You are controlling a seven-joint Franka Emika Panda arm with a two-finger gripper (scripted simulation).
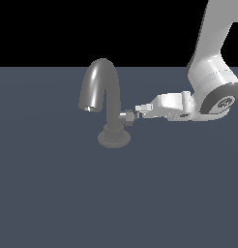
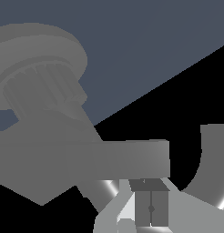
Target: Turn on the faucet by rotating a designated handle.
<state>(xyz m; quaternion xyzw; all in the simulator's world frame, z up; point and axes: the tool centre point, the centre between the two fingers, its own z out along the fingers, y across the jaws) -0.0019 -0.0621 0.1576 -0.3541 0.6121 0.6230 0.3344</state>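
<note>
Exterior view: the faucet (image 1: 105, 97) stands upright on the flat slate-blue surface (image 1: 67, 193), left of centre in this view, its round ribbed base (image 1: 114, 136) resting on that surface and its arched spout (image 1: 97, 80) curving over toward the exterior view's left, mouth facing down. The handle (image 1: 126, 117) projects sideways from the lower stem toward the exterior view's right, just above the base. The gripper (image 1: 139, 111) lies roughly horizontal at the handle's height, its pale fingertips right at the handle's outer end; contact looks likely, but this view does not resolve it. The fingers appear drawn close together; whether they pinch the handle or merely abut it cannot be told from either view. Behind the gripper, the white arm (image 1: 213, 72) rises toward the upper corner on the exterior view's right, well apart from the spout. In the wrist view, the faucet (image 2: 45, 82) fills much of the frame at close range: ribbed base, stem, and a grey bar (image 2: 109, 157) that crosses just ahead of the fingers (image 2: 151, 207), with a curved section of the spout (image 2: 214, 168) at the edge. The finger pads are seen pressed nearly together below that bar, with only a thin seam between them. Nothing else stands on the surface near the faucet.
</note>
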